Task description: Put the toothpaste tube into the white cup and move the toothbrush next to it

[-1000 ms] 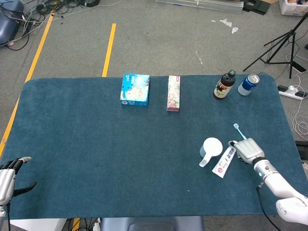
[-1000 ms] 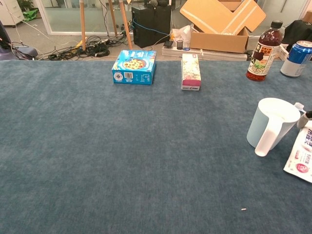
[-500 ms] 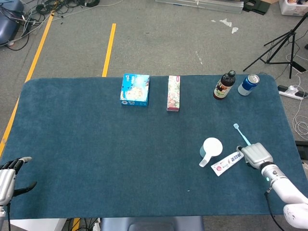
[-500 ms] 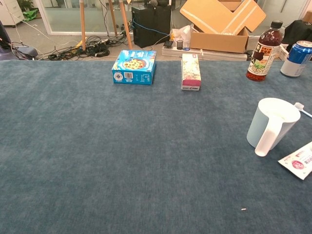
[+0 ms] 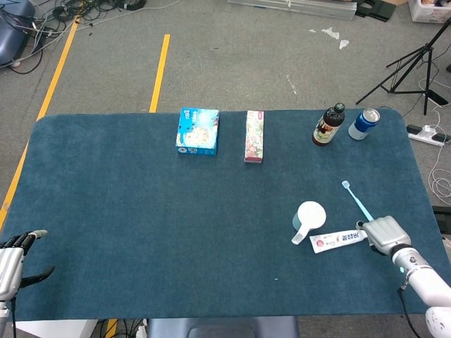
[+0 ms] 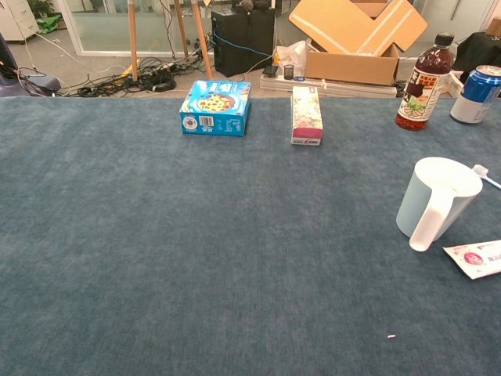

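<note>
The white cup (image 5: 309,217) (image 6: 434,200) stands at the right of the blue table, its handle pointing to the front. Just in front of it the toothpaste tube (image 5: 337,241) (image 6: 474,258) lies flat and almost crosswise. My right hand (image 5: 382,234) grips the tube's right end; it shows in the head view only. The light blue toothbrush (image 5: 357,200) (image 6: 485,177) lies on the cloth right of the cup, behind that hand. My left hand (image 5: 10,264) rests at the front left corner, fingers apart and holding nothing.
Along the far edge stand a blue box (image 5: 197,131), a pink carton (image 5: 254,136), a dark bottle (image 5: 328,124) and a blue can (image 5: 363,123). The table's right edge (image 5: 428,211) runs close beside my right hand.
My right hand has drawn back toward the front right with the tube's end. The tube has swung from nearly lengthwise to almost crosswise. Cup, toothbrush and left hand have stayed still.
</note>
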### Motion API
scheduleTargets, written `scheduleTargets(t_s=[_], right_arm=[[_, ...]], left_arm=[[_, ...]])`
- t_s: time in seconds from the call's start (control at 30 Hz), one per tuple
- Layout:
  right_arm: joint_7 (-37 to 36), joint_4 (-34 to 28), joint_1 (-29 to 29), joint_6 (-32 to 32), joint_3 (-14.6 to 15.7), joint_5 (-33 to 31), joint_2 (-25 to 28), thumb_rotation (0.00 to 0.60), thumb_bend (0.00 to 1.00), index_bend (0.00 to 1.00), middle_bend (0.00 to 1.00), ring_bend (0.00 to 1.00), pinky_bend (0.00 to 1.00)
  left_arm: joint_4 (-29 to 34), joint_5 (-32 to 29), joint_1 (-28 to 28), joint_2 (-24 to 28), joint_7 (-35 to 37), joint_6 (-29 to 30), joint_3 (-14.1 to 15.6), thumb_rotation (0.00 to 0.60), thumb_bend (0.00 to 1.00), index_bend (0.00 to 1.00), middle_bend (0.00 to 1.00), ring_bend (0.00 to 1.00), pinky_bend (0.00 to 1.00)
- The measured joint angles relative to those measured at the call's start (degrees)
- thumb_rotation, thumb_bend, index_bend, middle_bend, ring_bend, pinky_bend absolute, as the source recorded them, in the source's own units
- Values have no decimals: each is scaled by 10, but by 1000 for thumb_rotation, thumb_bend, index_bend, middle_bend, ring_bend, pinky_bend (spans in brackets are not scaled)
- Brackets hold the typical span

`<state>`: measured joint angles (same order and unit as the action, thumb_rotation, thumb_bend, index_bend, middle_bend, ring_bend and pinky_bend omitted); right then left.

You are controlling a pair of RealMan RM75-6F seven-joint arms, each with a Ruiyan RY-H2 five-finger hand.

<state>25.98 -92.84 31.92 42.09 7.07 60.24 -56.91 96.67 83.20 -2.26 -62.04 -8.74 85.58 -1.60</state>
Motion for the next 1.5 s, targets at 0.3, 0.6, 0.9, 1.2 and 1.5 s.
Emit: scheduleTargets(t_s=[0.3,0.6,0.9,1.2,1.5], right_arm=[[-48,6,-31,58,-4,72,9,600,828,269,516,638,807],[-101,52,-54,86,-7,130,-11,600,539,269,130,114,301],[-121,103,-64,95,-12,161,-49,600,446,269,0,0,83],[-126,139,-71,96,-11,182,-76,600,365,269,0,0,69],[-140,163,-76,96,-8,203,-94,600,274,269,0,0,58]], left_arm=[[0,0,0,0,0,-1,0,600,98,276,341,349,451],[-1,0,-1,0,-1,-1,0,600,98,276,341,349,451],[0,-1,-1,1,2,-2,0,600,98,276,341,349,451],[0,-1,0,1,3,-2,0,600,97,276,341,349,451],[0,-1,0,1,2,-2,1,600,98,276,341,349,451]])
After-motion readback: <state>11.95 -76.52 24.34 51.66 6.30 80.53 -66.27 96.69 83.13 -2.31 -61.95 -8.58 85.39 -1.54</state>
